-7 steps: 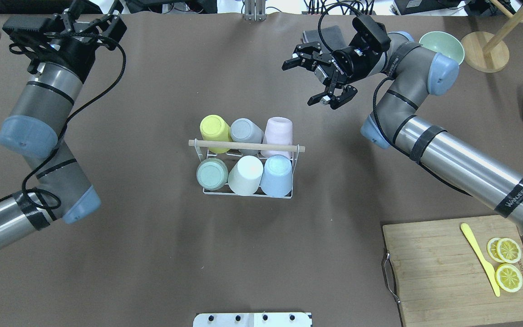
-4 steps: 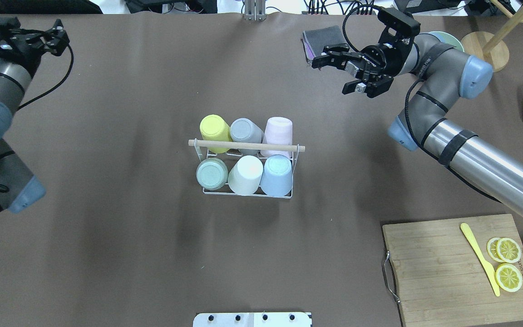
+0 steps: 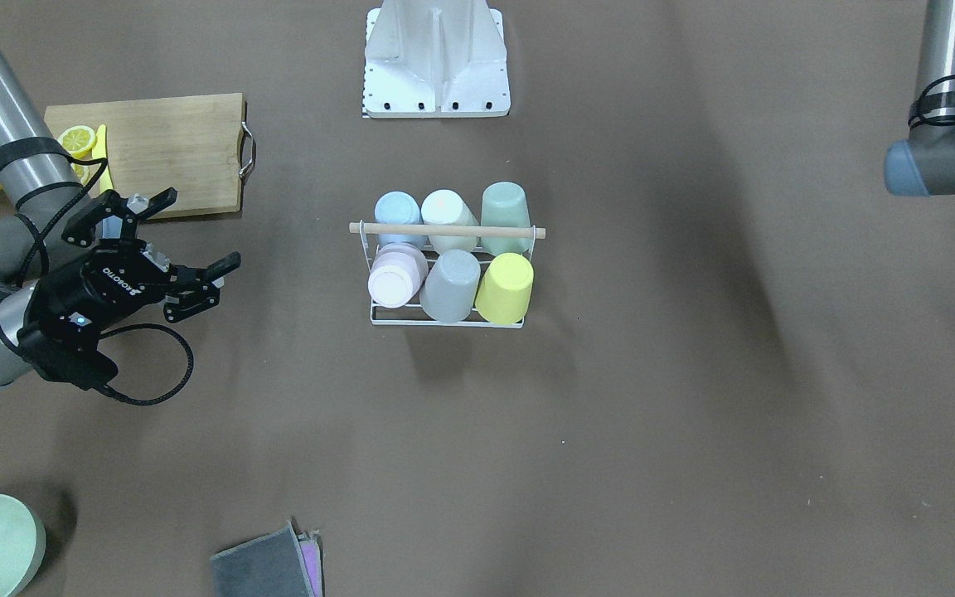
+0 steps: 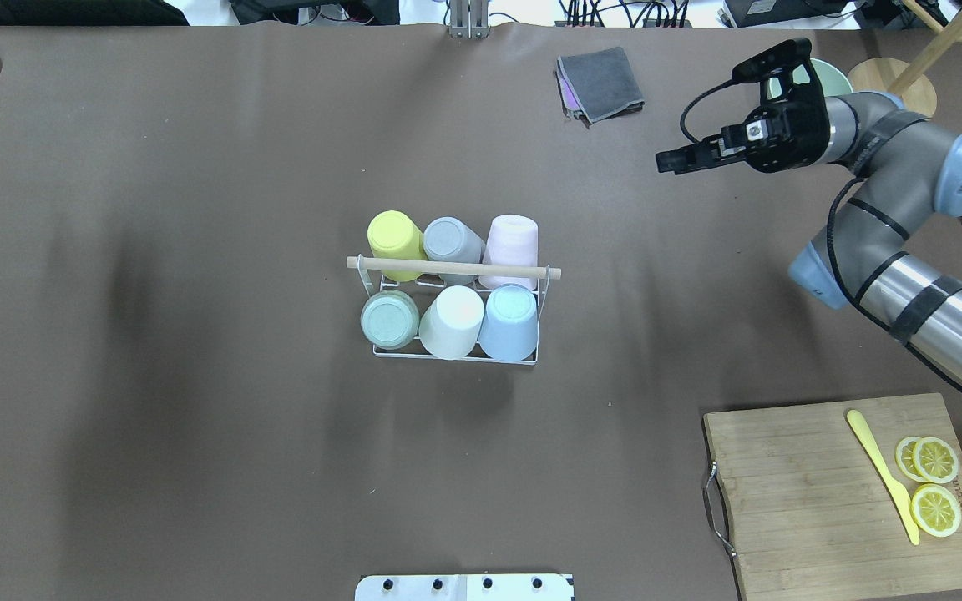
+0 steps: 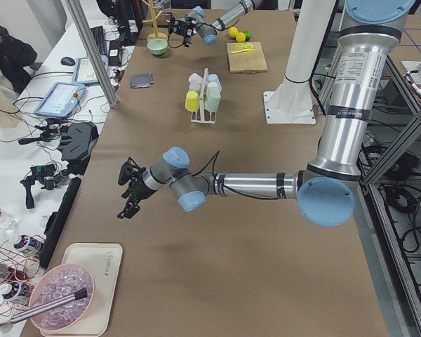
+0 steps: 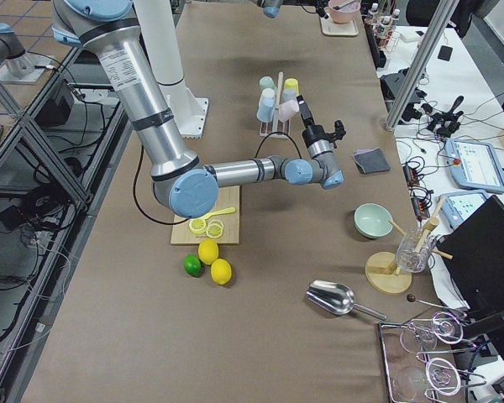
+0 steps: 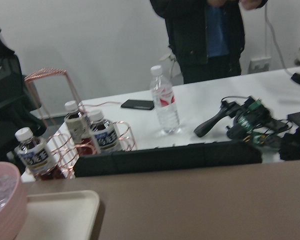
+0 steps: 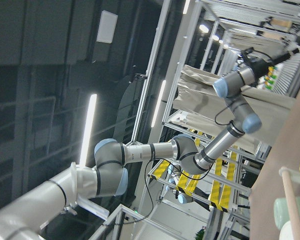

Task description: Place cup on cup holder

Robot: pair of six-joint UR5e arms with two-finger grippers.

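White wire cup holder (image 4: 535,361), wooden handle (image 4: 453,267)

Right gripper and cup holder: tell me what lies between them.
Nothing. In the overhead view, the table between the right gripper and the cup holder is bare; the grey cloth lies off that line.

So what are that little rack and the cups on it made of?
The rack looks like thin metal wire coated white, topped by a pale, unpainted wooden rod. The cups look like matte plastic, given flat pastel colours without shine, though ceramic is possible.
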